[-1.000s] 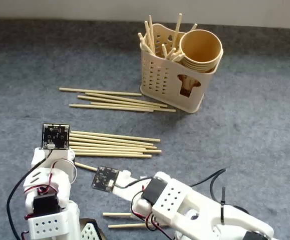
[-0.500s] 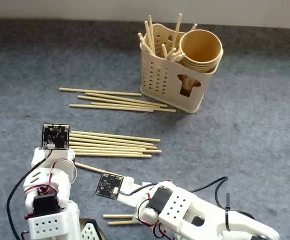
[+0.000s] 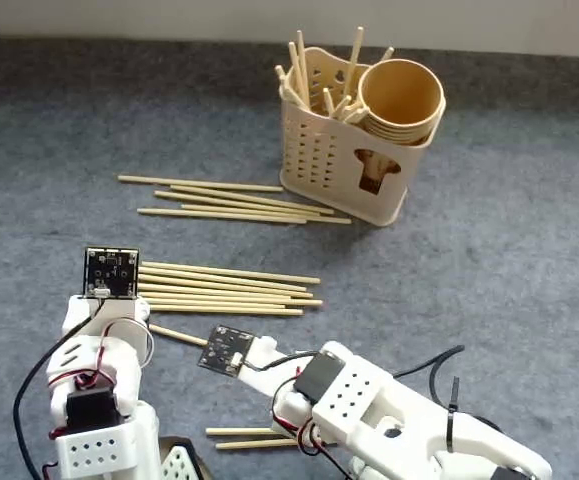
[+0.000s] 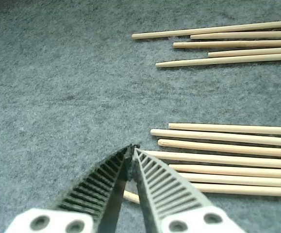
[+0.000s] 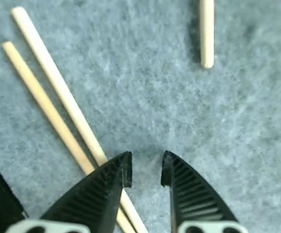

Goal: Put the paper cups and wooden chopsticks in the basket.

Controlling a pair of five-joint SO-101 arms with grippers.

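Cream slotted plastic basket [image 3: 341,150] near table's far edge; stacked tan paper cups [image 3: 401,98] and several chopsticks inside. Loose wooden chopsticks [image 3: 227,203] in 2 bundles on grey felt table [image 3: 509,260], with wide bare stretch beside basket's cup end. Left gripper [image 4: 132,151] clenched, empty, beside nearer bundle [image 4: 218,158]. Right gripper [image 5: 146,167] slightly parted, empty, beside chopstick pair [image 5: 73,104]. Right wrist shifted toward nearer bundle since 0.5 s ago; left arm unmoved.

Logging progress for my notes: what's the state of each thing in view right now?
basket: upright, partly filled.
paper cups: stacked, upright inside the basket.
chopsticks in basket: standing on end.
loose chopsticks: lying flat, outside the basket.
left gripper: shut, empty.
right gripper: open, empty.
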